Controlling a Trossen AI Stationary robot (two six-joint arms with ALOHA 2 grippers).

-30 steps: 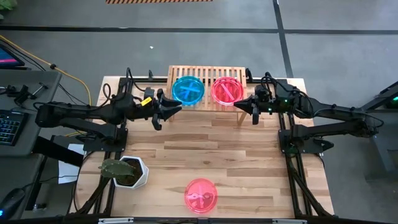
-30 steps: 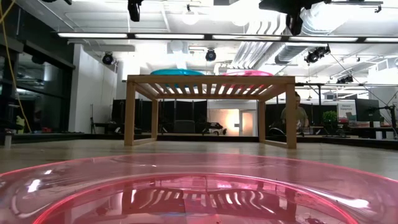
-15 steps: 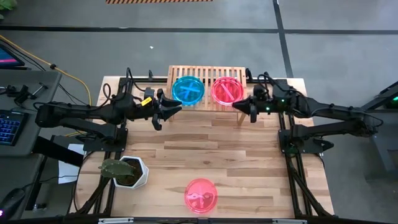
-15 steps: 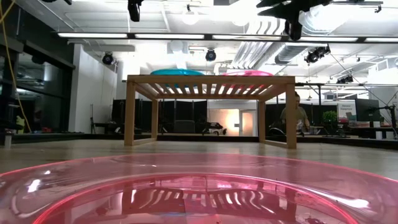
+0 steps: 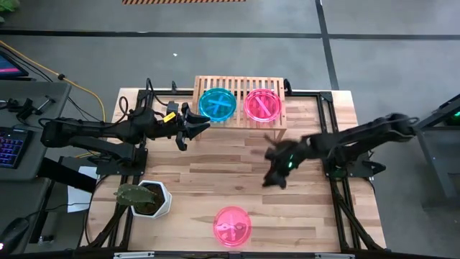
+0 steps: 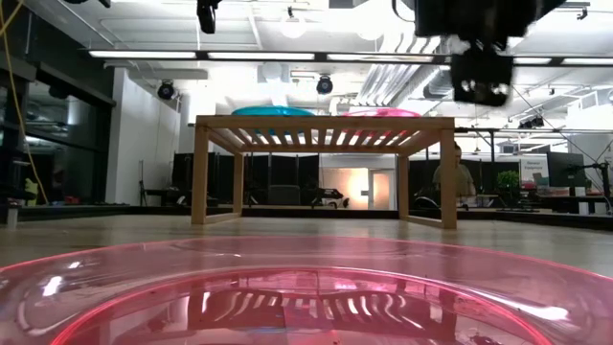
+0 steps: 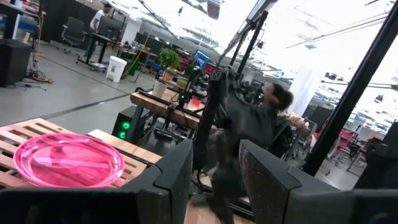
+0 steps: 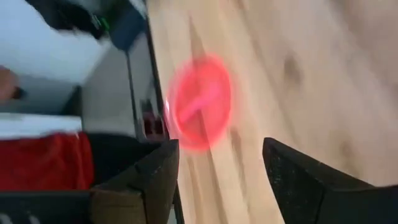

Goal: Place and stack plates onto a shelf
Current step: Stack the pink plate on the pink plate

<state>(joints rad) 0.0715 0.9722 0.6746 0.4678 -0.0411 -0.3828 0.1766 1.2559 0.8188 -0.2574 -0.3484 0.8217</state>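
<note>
On the light-wood shelf (image 5: 241, 85) at the table's far edge rest a teal plate (image 5: 217, 104) and, to its right, a pink plate (image 5: 263, 106), each flat on the slats. A second pink plate (image 5: 232, 226) lies flat on the table near the front edge, filling the low view's foreground (image 6: 306, 287). My right gripper (image 5: 272, 178) hangs open and blurred over the table's middle right, with nothing between its fingers (image 8: 221, 180); this near pink plate (image 8: 199, 102) shows beyond them. My left gripper (image 5: 192, 131) waits open left of the shelf.
A white pot with a plant (image 5: 147, 198) stands at the table's near left. Bare tabletop (image 5: 215, 169) lies between the shelf and the near pink plate. A keyboard (image 5: 11, 144) sits on a desk off the table's left side.
My right gripper has left the shelf's right end and swung fast toward the table's near edge, coming closer to the pink plate that lies there. The plates and the shelf have not moved.
</note>
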